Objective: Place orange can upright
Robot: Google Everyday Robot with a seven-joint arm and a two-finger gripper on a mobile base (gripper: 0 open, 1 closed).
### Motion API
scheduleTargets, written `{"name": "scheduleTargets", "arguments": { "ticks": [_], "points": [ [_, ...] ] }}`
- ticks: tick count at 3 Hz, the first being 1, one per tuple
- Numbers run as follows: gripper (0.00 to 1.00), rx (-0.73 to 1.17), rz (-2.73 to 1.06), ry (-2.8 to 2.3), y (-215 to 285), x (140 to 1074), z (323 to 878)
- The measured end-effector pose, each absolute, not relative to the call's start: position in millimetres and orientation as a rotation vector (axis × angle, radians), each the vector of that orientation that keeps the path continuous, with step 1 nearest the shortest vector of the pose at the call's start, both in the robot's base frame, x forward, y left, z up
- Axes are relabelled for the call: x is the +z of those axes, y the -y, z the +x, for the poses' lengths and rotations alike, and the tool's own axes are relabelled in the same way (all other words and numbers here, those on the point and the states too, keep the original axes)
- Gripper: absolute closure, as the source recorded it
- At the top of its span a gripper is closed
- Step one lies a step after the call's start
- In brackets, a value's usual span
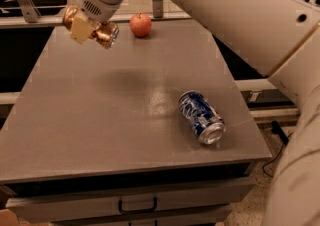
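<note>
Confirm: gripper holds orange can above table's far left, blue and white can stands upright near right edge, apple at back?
No: camera view shows the blue and white can lying on its side. The rest holds: gripper, orange can, apple.

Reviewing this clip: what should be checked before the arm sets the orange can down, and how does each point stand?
1. Grasp: gripper, above the table's far left, shut on the orange can: ok.
2. Can upright: it lies sideways in the grip: not ok.
3. Landing spot: bare table beneath: ok.
4. Red apple apart from the can, at the far edge: ok.
5. Blue and white can lying well to the right, out of the way: ok.
6. Clearance above the tabletop: cannot tell.
</note>
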State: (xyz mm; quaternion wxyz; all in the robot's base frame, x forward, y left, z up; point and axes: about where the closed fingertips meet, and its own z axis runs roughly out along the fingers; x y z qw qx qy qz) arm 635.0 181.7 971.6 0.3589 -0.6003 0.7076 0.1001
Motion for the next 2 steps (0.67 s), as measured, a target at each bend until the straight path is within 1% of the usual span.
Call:
{"name": "scheduleTargets", "arguments": {
  "ticks": [1,2],
  "points": [
    [1.00,0.259,-1.552,-1.824,-183.5,971.3,634.3],
    [1.00,0.210,-1.531,-1.810,-164.6,979.0,640.8]
  ]
}}
